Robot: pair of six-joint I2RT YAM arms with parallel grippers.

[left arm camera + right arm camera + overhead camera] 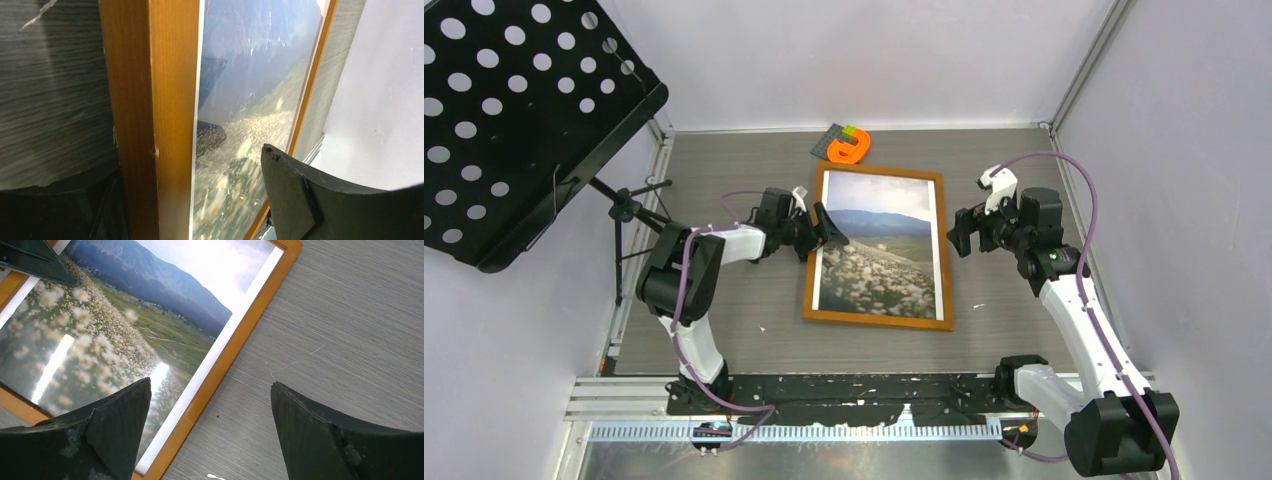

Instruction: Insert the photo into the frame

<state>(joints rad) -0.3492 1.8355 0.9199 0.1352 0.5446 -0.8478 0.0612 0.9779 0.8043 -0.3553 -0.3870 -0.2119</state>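
Note:
The photo (879,250), a landscape print with a white border, lies flat inside the orange-brown wooden frame (874,320) in the middle of the table. My left gripper (819,228) is at the frame's left rail. In the left wrist view its jaws stand apart on either side of that rail (160,100) and the photo's edge (250,100), so the left gripper (190,200) is open and grips nothing. My right gripper (964,232) hovers just off the frame's right rail. Seen from the right wrist, the right gripper (210,430) is open over the rail (220,375) and bare table, beside the photo (125,315).
An orange object with a grey and green piece (848,145) lies just behind the frame's far edge. A black perforated music stand (514,110) on a tripod hangs over the left side. White walls close in the table at the back and on both sides.

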